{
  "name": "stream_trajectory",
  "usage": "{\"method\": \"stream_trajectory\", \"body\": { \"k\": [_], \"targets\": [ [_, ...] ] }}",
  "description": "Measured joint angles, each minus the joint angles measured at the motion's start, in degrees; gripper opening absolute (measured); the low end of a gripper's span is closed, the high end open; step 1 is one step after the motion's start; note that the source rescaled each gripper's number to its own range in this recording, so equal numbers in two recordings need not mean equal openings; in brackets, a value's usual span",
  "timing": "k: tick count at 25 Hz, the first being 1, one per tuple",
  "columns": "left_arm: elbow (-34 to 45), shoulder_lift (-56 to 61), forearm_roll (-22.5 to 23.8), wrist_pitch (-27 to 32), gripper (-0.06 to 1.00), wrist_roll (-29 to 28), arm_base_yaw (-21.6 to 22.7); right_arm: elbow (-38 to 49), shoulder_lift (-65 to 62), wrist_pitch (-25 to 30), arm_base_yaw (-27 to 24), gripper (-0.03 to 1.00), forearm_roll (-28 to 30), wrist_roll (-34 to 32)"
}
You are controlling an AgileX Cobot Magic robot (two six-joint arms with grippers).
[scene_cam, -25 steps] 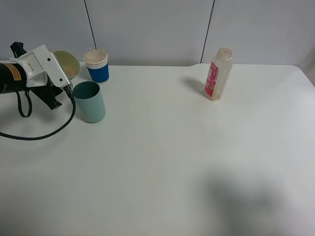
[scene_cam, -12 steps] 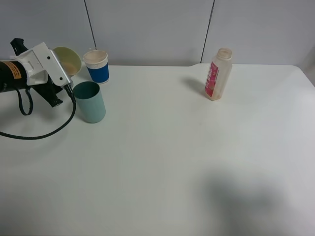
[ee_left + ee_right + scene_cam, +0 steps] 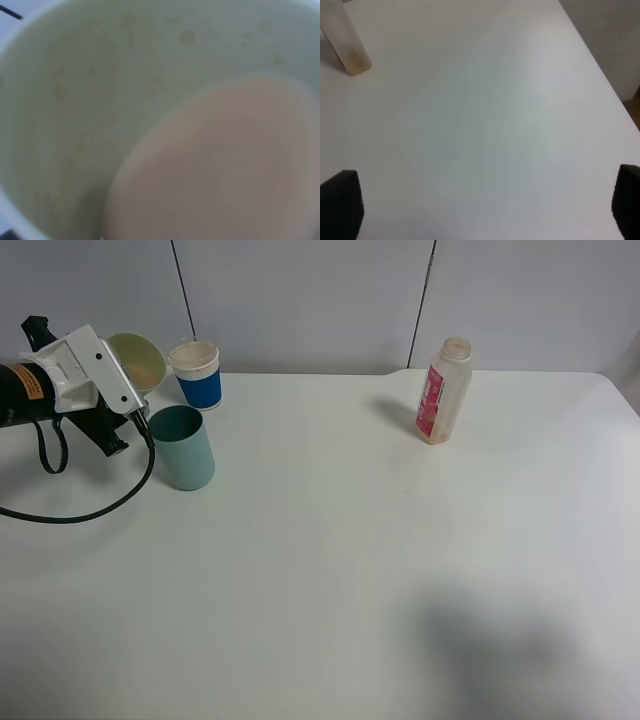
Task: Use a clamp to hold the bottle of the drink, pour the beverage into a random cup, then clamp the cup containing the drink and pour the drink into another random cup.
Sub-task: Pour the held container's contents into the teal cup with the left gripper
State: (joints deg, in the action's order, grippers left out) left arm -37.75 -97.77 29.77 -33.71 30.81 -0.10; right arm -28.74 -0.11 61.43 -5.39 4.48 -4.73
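Though aloft, left claw point(image 3: 128, 388) around cup point(image 3: 141, 357)

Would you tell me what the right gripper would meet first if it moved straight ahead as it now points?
Likely the bare table; the bottle stands well off that line.

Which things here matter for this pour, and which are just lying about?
In the job: left gripper, shut on the yellow-green cup; the beverage in it; teal tumbler.
Lying about: blue cup with white rim; bottle.
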Motion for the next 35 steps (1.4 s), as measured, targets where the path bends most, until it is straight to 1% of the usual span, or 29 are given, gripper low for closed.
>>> {"method": "stream_trajectory", "body": {
  "k": [7, 11, 13, 17, 22, 26, 35],
  "targets": [
    [0.0, 0.0, 0.1, -2.5, 0.01, 0.8, 0.0, 0.0, 0.0, 0.0, 0.0, 0.99, 0.0, 0.0],
    [0.0, 0.0, 0.2, -2.6, 0.01, 3.1, 0.0, 0.0, 0.0, 0.0, 0.0, 0.99, 0.0, 0.0],
    [0.0, 0.0, 0.2, -2.6, 0.01, 5.6, 0.0, 0.0, 0.0, 0.0, 0.0, 0.99, 0.0, 0.0],
    [0.0, 0.0, 0.2, -2.6, 0.01, 8.5, 0.0, 0.0, 0.0, 0.0, 0.0, 0.99, 0.0, 0.0],
    [0.0, 0.0, 0.2, -2.6, 0.01, 9.4, 0.0, 0.0, 0.0, 0.0, 0.0, 0.99, 0.0, 0.0],
    [0.0, 0.0, 0.2, -2.6, 0.01, 12.4, 0.0, 0.0, 0.0, 0.0, 0.0, 0.99, 0.0, 0.0],
    [0.0, 0.0, 0.2, -2.9, 0.01, 14.3, 0.0, 0.0, 0.0, 0.0, 0.0, 0.99, 0.0, 0.0]
  ]
}}
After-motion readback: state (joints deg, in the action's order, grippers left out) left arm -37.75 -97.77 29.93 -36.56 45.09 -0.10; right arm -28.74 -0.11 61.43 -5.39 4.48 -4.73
